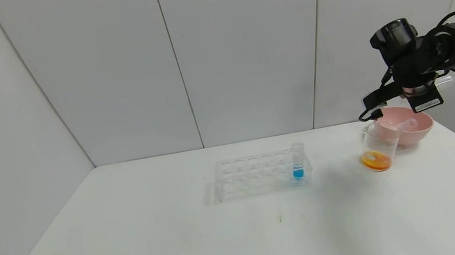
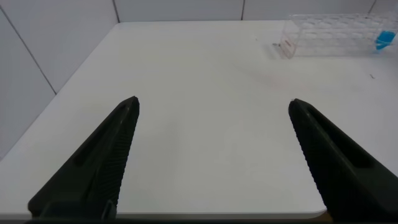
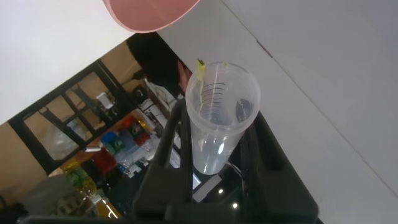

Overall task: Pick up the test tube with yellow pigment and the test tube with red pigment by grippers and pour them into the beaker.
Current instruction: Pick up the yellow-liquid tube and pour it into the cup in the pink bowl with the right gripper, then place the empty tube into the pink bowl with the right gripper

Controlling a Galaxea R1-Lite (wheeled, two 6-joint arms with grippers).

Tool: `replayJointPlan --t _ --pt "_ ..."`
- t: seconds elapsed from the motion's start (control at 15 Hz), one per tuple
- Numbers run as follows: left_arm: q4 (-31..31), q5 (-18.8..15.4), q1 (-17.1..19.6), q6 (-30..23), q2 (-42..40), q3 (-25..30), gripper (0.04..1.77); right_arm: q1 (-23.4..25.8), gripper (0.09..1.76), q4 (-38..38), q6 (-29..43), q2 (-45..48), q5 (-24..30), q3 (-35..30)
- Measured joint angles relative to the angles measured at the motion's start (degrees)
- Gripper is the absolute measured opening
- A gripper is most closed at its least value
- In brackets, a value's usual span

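From the head, the right gripper (image 1: 413, 89) is seen at 3 o'clock above the beaker (image 1: 378, 150), which holds orange liquid, beside a pink bowl (image 1: 410, 128). A blue-liquid tube (image 1: 297, 161) stands in the rack (image 1: 257, 174). In the left wrist view, the left gripper (image 2: 211, 155) is held wide apart, empty. In the right wrist view, a clear emptied test tube (image 3: 217, 118) is clamped between the fingers (image 3: 168, 143).

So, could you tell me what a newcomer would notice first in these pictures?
Probably the right gripper, raised at the table's far right and holding an emptied test tube clear of the beaker of orange liquid, beside a pink bowl. Next, the single blue-liquid tube standing in the clear rack mid-table.
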State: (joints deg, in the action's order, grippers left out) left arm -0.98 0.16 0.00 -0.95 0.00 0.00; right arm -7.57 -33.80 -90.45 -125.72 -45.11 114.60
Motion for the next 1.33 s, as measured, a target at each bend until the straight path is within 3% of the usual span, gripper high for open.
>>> replayJointPlan --t 1.07,1.2,1.33 --pt "0.0 0.0 0.0 0.0 0.0 0.0 1.72 -2.0 0.5 -1.3 -0.4 1.5 -0.4 0.0" --pt "0.0 0.0 0.0 0.0 0.0 0.0 1.72 -1.5 0.5 -1.2 0.3 2.4 1.7 -0.3" --pt "0.0 0.0 0.0 0.0 0.0 0.0 1.72 -0.1 0.5 -1.3 2.7 3.7 10.3 -1.5"
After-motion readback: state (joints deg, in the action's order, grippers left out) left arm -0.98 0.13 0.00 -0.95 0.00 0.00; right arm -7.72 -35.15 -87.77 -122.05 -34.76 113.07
